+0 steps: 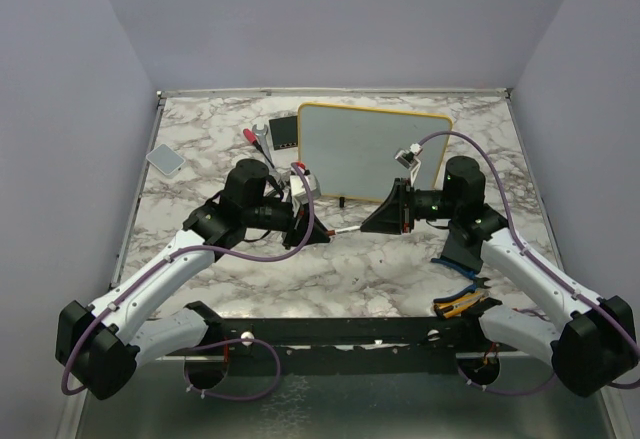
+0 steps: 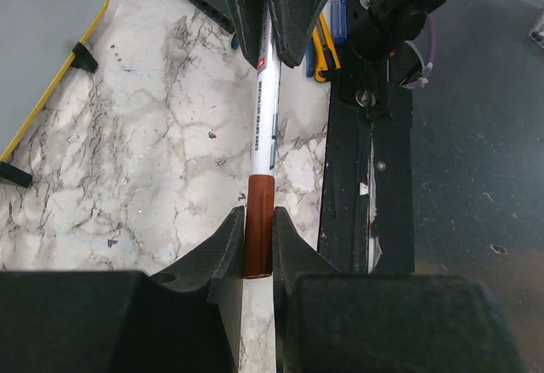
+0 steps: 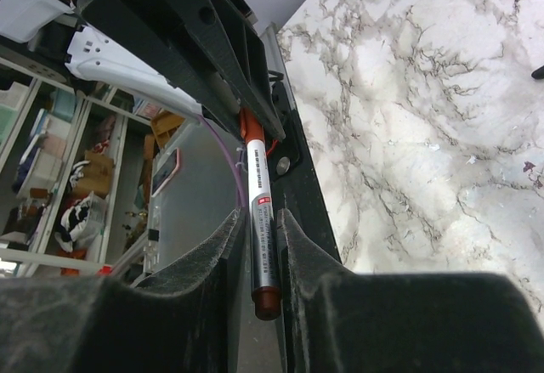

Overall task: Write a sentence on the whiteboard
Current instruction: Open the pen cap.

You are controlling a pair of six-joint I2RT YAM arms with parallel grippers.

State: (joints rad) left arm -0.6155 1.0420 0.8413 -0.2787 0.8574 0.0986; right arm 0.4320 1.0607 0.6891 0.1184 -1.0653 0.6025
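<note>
You have the left jaws clamped on the brown-red cap of the white marker pen [image 2: 263, 110] and the right jaws narrow around its barrel. This is at 6 o'clock from the large yellow-framed whiteboard [image 1: 370, 149], which stands at 12 o'clock on the marbled counter [image 1: 300, 279].

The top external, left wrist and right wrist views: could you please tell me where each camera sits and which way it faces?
Top external: above and behind, looking down over the table to the whiteboard; left arm and right arm show.
Left wrist: on the left arm, facing along the marker towards the right tool; its own fingers show.
Right wrist: on the right arm, facing back towards the left tool; its own fingers show.
Shared: both wrist views show the marker.
</note>
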